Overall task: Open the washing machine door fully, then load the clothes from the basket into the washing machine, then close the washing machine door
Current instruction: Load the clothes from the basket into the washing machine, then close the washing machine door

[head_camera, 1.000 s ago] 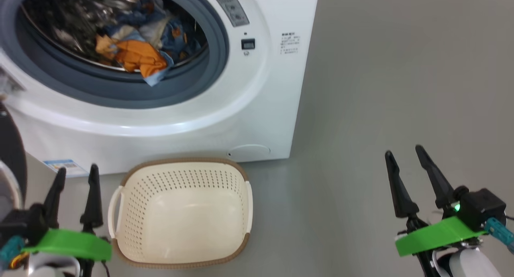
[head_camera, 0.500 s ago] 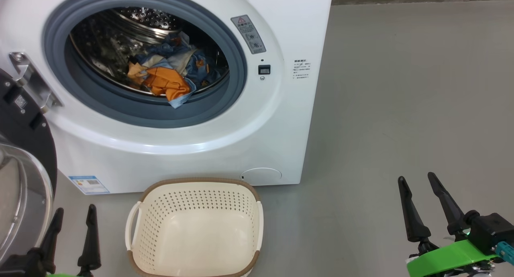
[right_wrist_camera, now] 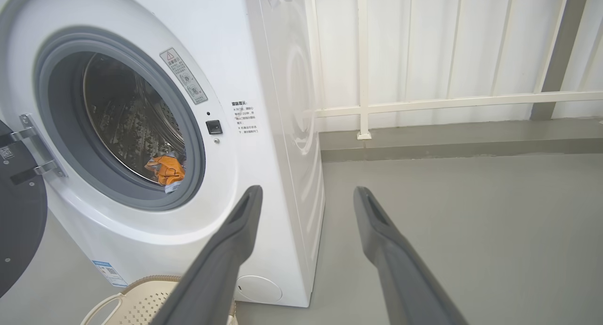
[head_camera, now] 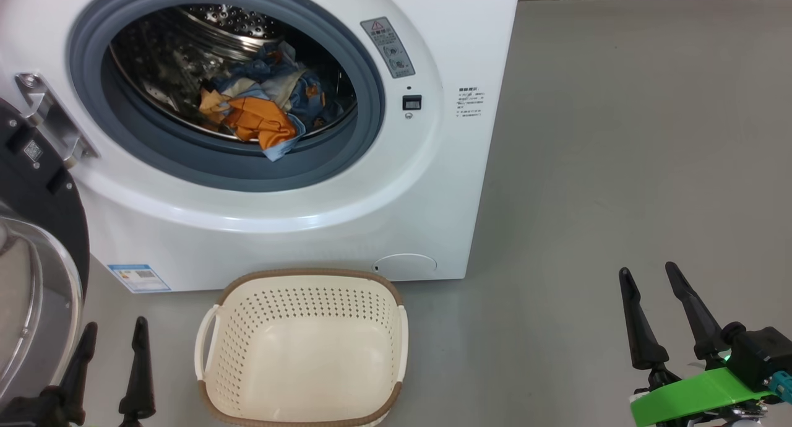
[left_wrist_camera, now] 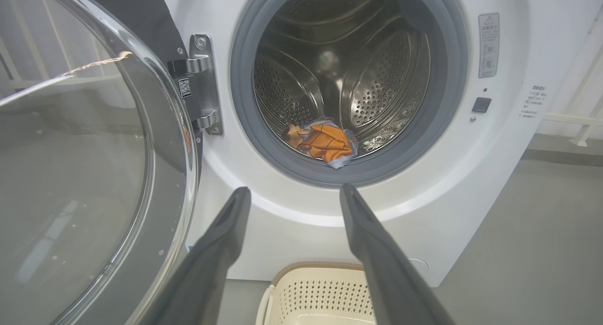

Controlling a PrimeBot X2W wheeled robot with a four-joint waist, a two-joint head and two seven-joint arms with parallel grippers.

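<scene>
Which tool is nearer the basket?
The left tool, just beside the basket's left handle and the open door; the right tool is far off on the other side.

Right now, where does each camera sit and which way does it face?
Head view: on the head, facing forward and down at the washing machine and basket; left claw, right claw at bottom corners.
Left wrist view: on the left wrist, facing the drum, open door beside it; own claw.
Right wrist view: on the right wrist, facing the machine's right corner and white railing; own claw.
Shared: all show the clothes.
</scene>
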